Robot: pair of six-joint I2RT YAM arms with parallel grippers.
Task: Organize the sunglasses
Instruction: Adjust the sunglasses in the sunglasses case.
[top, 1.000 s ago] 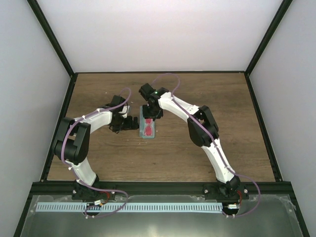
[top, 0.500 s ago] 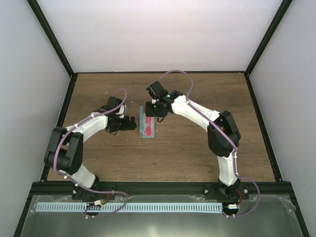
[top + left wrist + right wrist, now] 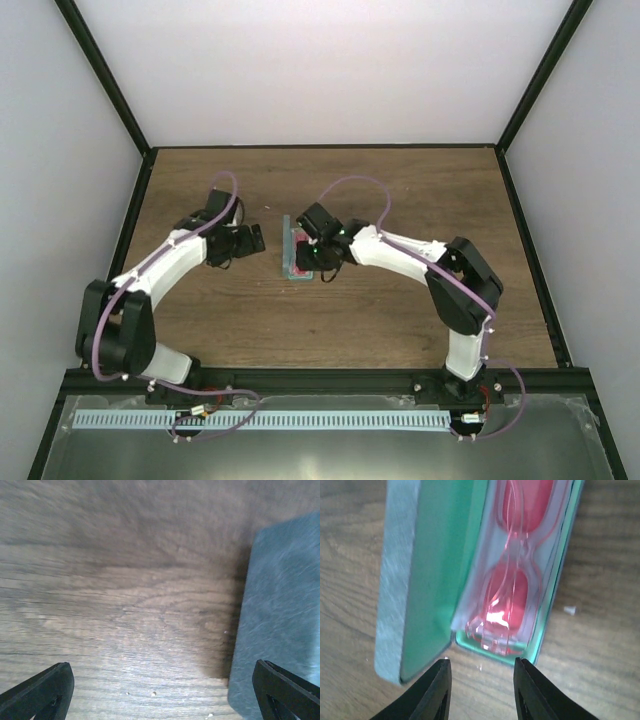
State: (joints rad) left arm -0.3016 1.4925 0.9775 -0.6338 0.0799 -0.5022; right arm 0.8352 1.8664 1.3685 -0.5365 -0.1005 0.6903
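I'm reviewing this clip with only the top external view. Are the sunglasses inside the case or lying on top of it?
Observer: Inside. The right wrist view shows the sunglasses lying in the open, green-lined case.
Operator: Is the right gripper holding anything?
Observer: No, the right gripper hovers at the case's end, jaws partly open, empty.
Operator: And the left?
Observer: The left gripper is wide open, empty, beside the case's grey outside.

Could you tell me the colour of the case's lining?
Mint green lining; clearest in the right wrist view.
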